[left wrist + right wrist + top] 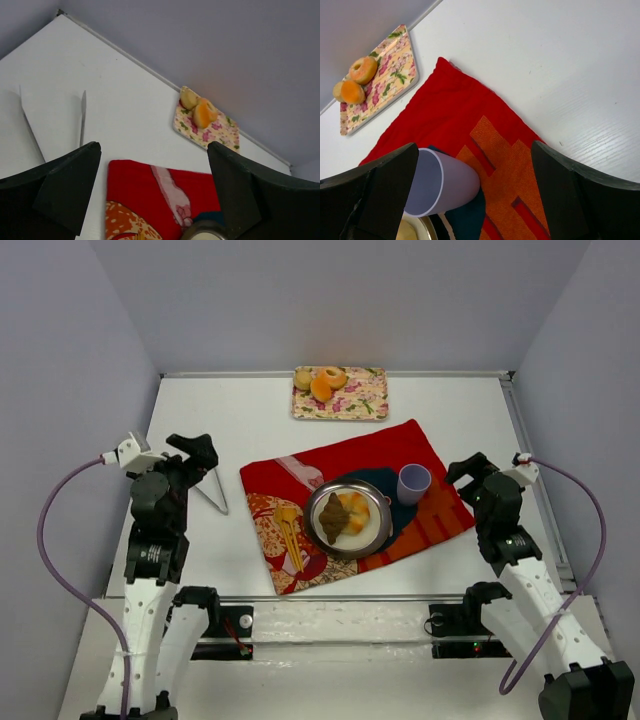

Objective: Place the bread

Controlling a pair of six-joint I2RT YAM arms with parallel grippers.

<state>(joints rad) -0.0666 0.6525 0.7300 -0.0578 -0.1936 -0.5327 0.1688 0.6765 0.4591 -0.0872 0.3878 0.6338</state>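
A floral tray (pixel 360 405) at the back of the table holds several bread pieces (pixel 322 385), one of them ring-shaped. A metal plate (pixel 383 502) on the red patterned cloth (pixel 390 450) holds a brown bread (pixel 332 519) and an orange-yellow piece (pixel 355 508). My left gripper (pixel 195 455) is open and empty, left of the cloth. My right gripper (pixel 468 472) is open and empty, right of the cloth. In the left wrist view the open gripper (pixel 154 150) faces the tray (pixel 220 135). In the right wrist view the open gripper (pixel 474 147) hangs over the cloth's orange part.
A lavender cup (pixel 414 483) stands on the cloth just right of the plate and shows in the right wrist view (pixel 445 182). Yellow utensils (pixel 290 535) lie on the cloth left of the plate. A thin V-shaped metal piece (pixel 215 492) lies beside my left gripper.
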